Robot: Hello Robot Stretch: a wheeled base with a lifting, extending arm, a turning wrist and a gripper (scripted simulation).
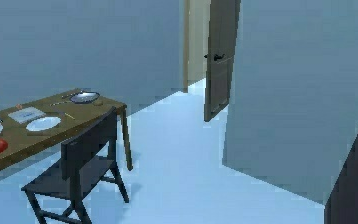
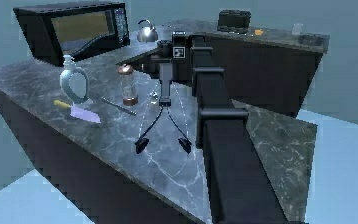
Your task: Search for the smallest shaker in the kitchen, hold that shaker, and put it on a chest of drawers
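My arm (image 2: 222,130) reaches out over a dark marble counter (image 2: 107,140). The gripper (image 2: 163,147) hangs off the arm's far end, its two thin fingers (image 2: 143,146) spread over bare marble, and it holds nothing. A small brownish shaker-like jar (image 2: 128,86) with a brown cap stands on the counter just left of the gripper's dark body. A second small pale thing (image 2: 155,97) sits right beside the gripper body; I cannot make out what it is.
The counter carries a black microwave (image 2: 72,28), a kettle (image 2: 147,32), a clear bottle (image 2: 74,80), a yellow-handled utensil (image 2: 83,112) and a toaster (image 2: 234,19). Ahead stand a wooden table (image 1: 82,118) with dishes, a dark chair (image 1: 77,170) and an ajar door (image 1: 220,60).
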